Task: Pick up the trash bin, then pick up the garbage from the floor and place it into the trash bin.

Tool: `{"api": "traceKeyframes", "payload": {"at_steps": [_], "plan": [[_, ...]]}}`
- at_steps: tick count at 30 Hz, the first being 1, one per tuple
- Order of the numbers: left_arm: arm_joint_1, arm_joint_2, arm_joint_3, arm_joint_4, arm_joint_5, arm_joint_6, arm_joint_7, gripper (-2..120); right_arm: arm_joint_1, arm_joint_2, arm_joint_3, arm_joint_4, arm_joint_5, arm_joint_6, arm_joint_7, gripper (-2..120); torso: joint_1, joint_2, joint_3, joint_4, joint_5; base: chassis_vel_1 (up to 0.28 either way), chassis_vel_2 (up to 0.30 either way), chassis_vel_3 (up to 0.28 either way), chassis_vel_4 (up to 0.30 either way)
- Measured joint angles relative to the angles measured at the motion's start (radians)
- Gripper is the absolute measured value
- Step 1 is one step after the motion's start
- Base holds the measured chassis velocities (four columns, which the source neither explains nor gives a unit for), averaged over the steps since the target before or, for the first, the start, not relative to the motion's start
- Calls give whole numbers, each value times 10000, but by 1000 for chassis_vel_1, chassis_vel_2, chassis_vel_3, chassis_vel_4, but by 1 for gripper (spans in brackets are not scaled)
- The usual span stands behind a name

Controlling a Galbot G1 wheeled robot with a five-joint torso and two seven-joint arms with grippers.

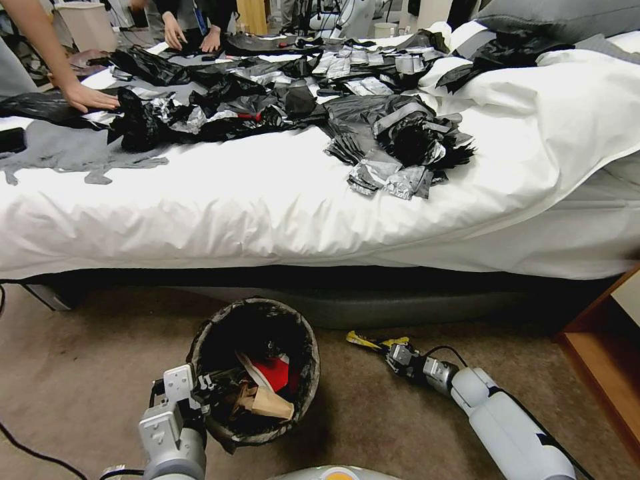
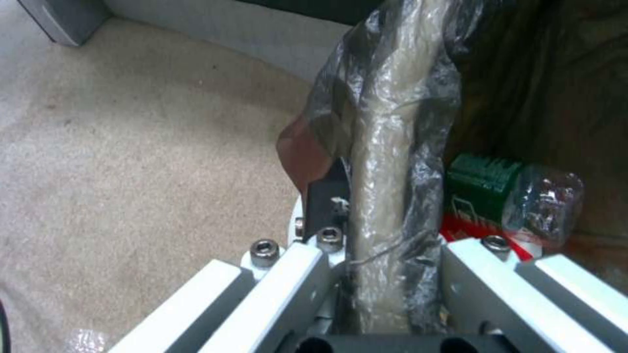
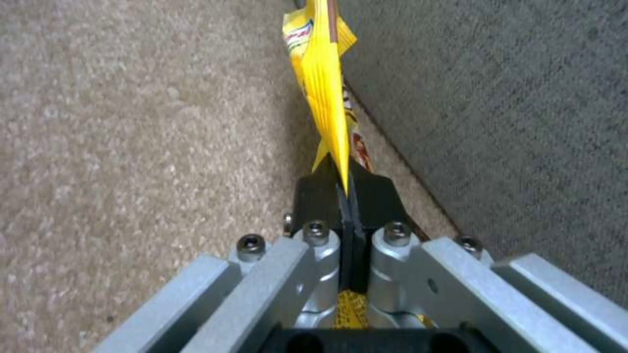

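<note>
- Starting on my left: the left gripper (image 1: 200, 390) is clamped on the near-left rim of the trash bin (image 1: 303, 373). In the left wrist view its fingers pinch the bagged rim (image 2: 386, 162) from both sides, so I have the bin in hand, low over the carpet (image 1: 80, 373).
- Inside the bin I see a red-and-white wrapper (image 1: 273, 373), a brown paper scrap (image 1: 267, 402), and from the wrist camera a little green-labelled bottle (image 2: 517, 191).
- Moving right: the right gripper (image 1: 398, 355) sits low on the floor, just beside the bin's right side, close to the bed base (image 1: 400, 307).
- It is clenched on the yellow wrapper (image 1: 363, 342); the right wrist view shows the pads shut tight on one end of the wrapper (image 3: 327, 83).
- The relation that matters: the wrapper's long axis runs straight out ahead of the gripper, pointing left along the bed base, toward the bin.
- My judgement: the bin mouth lies to the left of the right gripper and higher than it, so the wrapper must go up over the rim and left.
</note>
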Motion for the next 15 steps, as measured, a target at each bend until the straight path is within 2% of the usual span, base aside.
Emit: {"api": "traceKeyframes", "payload": {"at_steps": [3,6,7,10,11,13,14,15], "plan": [[4,-3,1,0,2,-1,-1,0,-52,6,2,95,224,152,0,0,0,0,0,0,0,0,0,0,0],[-4,14,-16,35,-15,-9,0,0,-416,-60,-9,1083,1424,357,0,0,1,0,0,1,3,0,0,0,0],[-4,14,-16,35,-15,-9,0,0,-416,-60,-9,1083,1424,357,0,0,1,0,0,1,3,0,0,0,0],[-78,63,-71,171,-65,-6,-7,0,-1090,-299,-47,3146,2881,412,-14,0,0,0,0,0,0,0,0,0,0],[-78,63,-71,171,-65,-6,-7,0,-1090,-299,-47,3146,2881,412,-14,0,0,0,0,0,0,0,0,0,0],[-117,80,-79,263,-83,13,-13,0,-1595,-403,-49,4801,3537,628,-76,0,0,0,0,0,0,0,0,0,0],[-117,80,-79,263,-83,13,-13,0,-1595,-403,-49,4801,3537,628,-76,0,0,0,0,0,0,0,0,0,0],[-127,85,-85,296,-87,23,-16,0,-1851,-482,-43,5556,3817,645,-102,0,0,0,-1,4,0,0,0,0,0]]}}
